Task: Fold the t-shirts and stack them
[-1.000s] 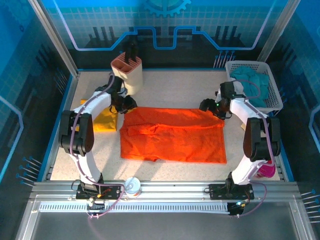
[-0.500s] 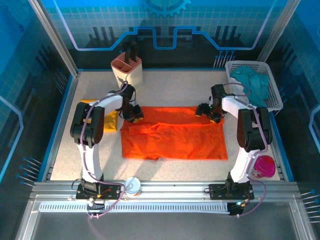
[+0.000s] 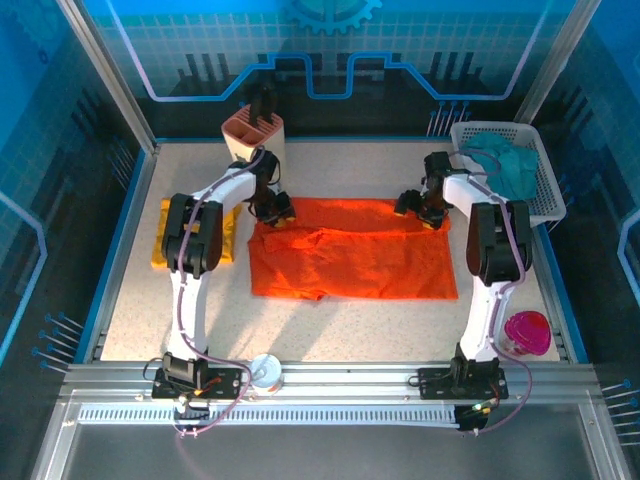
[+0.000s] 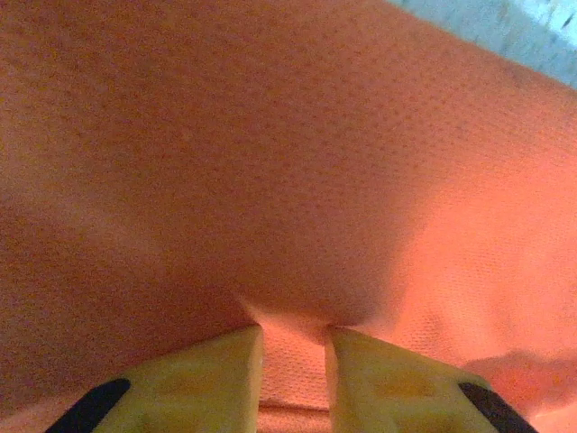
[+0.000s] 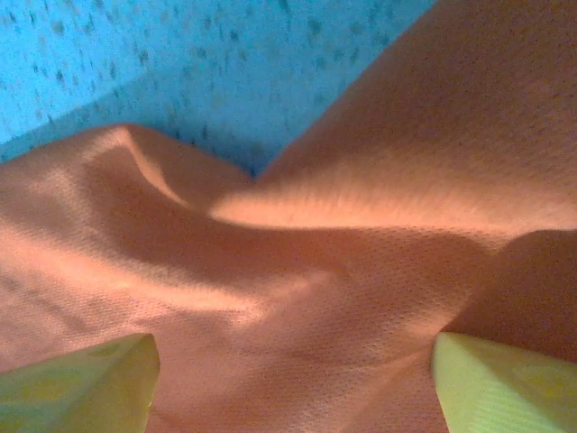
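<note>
Blue-lit enclosure walls (image 3: 400, 60) ringed cell; aluminium rail (image 3: 330, 385) ran along near edge
Speckled white tabletop (image 3: 350, 330), blue border
Orange-red t-shirt (image 3: 350, 255) lay spread mid-table, wrinkled
Mustard-yellow t-shirt (image 3: 160, 240) lay folded at left, apart from it
White basket (image 3: 500, 126) far right, teal cloth (image 3: 505, 165) inside
Tan caddy (image 3: 250, 135) at far edge; pink cup (image 3: 527, 330) near right
Left gripper (image 4: 293, 338) narrow, pressing on orange-red t-shirt at its far left corner
Right gripper (image 5: 288, 361) stood wide over far right corner, cloth loose beneath

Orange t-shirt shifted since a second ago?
Yes. The orange t-shirt slid farther back; its far edge now lies closer to the white basket.
</note>
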Controlling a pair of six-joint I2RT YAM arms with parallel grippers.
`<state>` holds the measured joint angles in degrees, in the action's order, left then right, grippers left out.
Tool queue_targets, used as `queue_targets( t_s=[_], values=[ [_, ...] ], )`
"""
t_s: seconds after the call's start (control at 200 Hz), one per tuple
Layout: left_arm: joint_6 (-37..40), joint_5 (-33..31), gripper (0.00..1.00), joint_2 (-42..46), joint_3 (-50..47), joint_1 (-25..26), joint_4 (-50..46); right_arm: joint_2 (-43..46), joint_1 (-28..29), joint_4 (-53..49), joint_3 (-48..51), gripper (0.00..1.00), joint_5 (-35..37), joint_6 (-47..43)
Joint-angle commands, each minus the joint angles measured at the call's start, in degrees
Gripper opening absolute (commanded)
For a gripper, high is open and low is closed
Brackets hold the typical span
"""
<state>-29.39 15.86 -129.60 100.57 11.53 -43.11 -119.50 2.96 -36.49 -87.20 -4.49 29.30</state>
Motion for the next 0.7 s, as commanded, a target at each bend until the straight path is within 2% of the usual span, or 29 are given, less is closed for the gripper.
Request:
queue_targets(
  t_s=[0.0, 0.08, 0.145, 0.345, 0.37, 0.525, 0.695],
  values=[
    [2.2, -0.5, 0.26, -2.6, 4.4, 0.1, -4.0, -3.0, -0.6, -3.5, -4.5, 0.80, 0.8, -2.0],
    [2.6, -0.7, 0.26, -2.4, 5.7, 0.0, -4.4, -3.2, -0.6, -4.2, -6.1, 0.80, -0.1, -3.0],
    [2.8, -0.4, 0.26, -0.8, 5.5, 0.2, -4.6, -1.0, -0.3, -3.9, -5.5, 0.85, -1.1, -3.4],
    [3.7, -0.1, 0.39, 9.4, 1.6, 0.2, -4.2, 10.4, 0.7, -0.7, 1.1, 0.96, -1.8, -3.8],
    [3.7, 0.1, 0.40, 11.0, 0.9, 0.3, -4.0, 12.0, 0.8, -0.4, 2.0, 1.00, -1.7, -3.9],
    [2.3, 2.4, 0.46, 21.5, -6.6, 1.1, -1.5, 19.8, 1.1, 1.3, 7.4, 1.00, -3.0, -3.4],
    [1.1, 1.8, 0.49, 32.8, -18.8, 1.7, 1.5, 25.7, 1.1, 2.6, 14.2, 1.00, -5.2, -2.5]
  ],
)
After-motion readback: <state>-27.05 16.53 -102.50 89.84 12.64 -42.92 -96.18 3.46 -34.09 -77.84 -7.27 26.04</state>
